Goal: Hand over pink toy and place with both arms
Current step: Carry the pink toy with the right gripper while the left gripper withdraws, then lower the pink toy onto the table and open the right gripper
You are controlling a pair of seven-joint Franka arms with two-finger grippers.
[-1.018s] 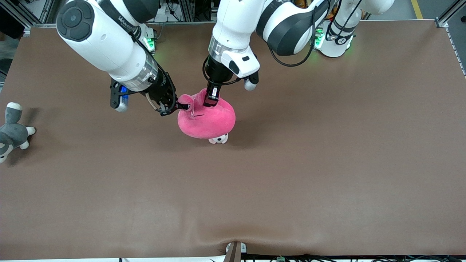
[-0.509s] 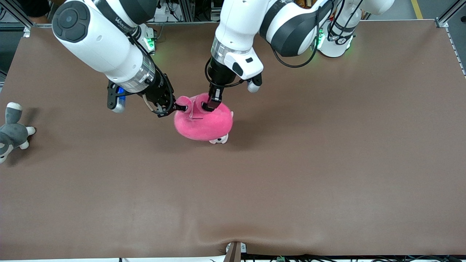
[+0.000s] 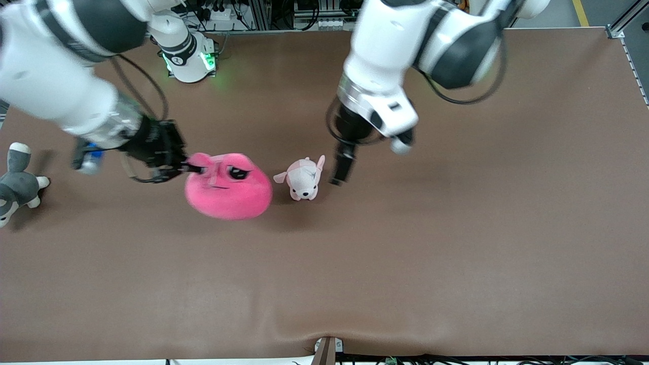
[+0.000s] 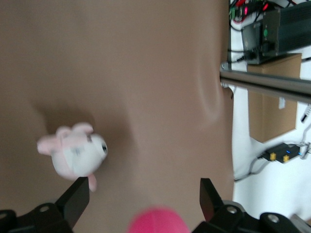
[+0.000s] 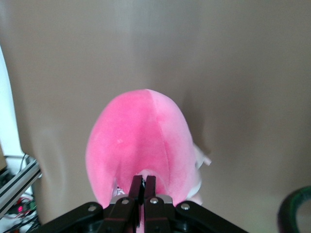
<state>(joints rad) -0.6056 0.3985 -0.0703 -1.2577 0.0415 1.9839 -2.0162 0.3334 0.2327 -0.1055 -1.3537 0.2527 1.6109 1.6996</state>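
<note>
The hot-pink round plush toy (image 3: 228,186) hangs from my right gripper (image 3: 191,168), which is shut on a small flap at its edge, over the table toward the right arm's end. In the right wrist view the toy (image 5: 141,145) fills the middle, with my right gripper (image 5: 143,182) pinched on it. My left gripper (image 3: 340,170) is open and empty, over the table beside the small pale pink-and-white puppy plush (image 3: 303,181). In the left wrist view my left gripper (image 4: 143,204) stands wide open, with the puppy (image 4: 73,155) and a bit of the pink toy (image 4: 158,223) in sight.
A grey-and-white plush animal (image 3: 17,185) lies at the table's edge at the right arm's end. The brown table cover (image 3: 405,263) has a wrinkle at its edge nearest the front camera.
My left gripper has let go of the pink toy and drawn away toward the left arm's end. My right gripper has carried the toy toward the right arm's end, uncovering the puppy plush.
</note>
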